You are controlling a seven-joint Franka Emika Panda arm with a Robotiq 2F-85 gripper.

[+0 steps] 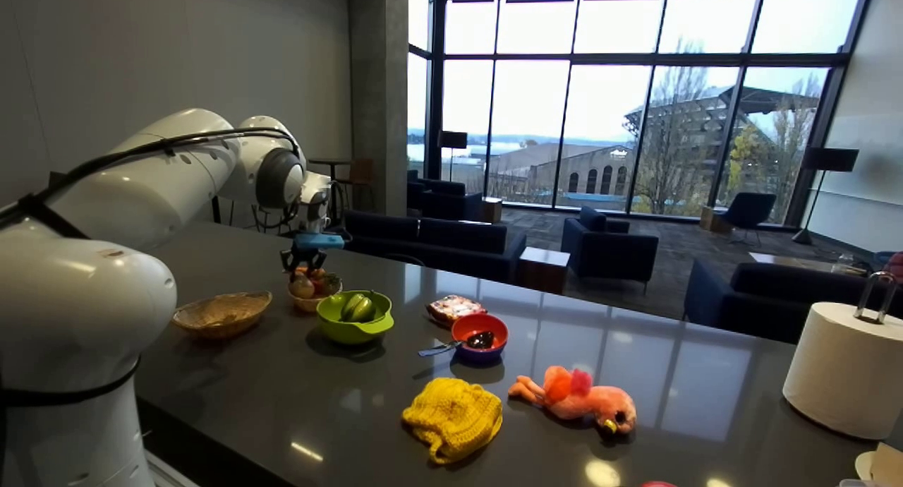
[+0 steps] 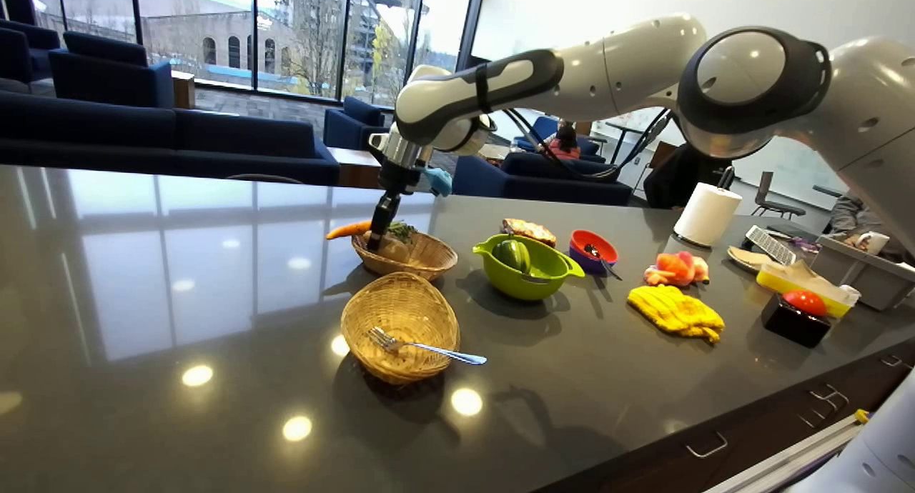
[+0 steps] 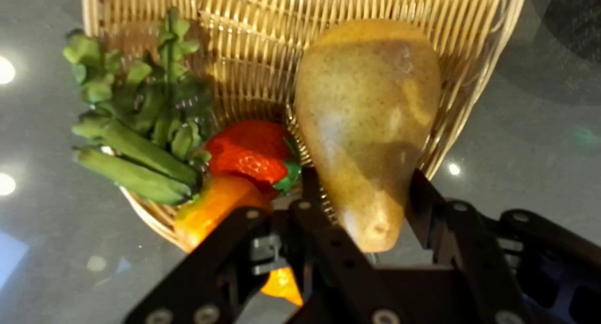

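In the wrist view a yellow-brown pear (image 3: 371,94) lies in a wicker basket (image 3: 244,37). My gripper (image 3: 362,174) is shut on its narrow neck, one finger on either side. Beside the left finger is a red fruit (image 3: 251,150) with a green cap. A carrot (image 3: 220,204) with leafy green tops (image 3: 155,103) crosses the basket rim, partly hidden behind my gripper. In an exterior view the carrot (image 2: 349,229) sticks out past the rim, and the fingers reach down to the pear (image 2: 393,249).
Close by stand another wicker basket (image 2: 400,300) holding a fork (image 2: 429,349), and a green bowl (image 2: 536,282) with green produce. Farther along the counter are red and purple bowls (image 1: 480,332), a yellow knitted cloth (image 1: 455,420), a plush toy (image 1: 585,402) and a paper towel roll (image 1: 846,367).
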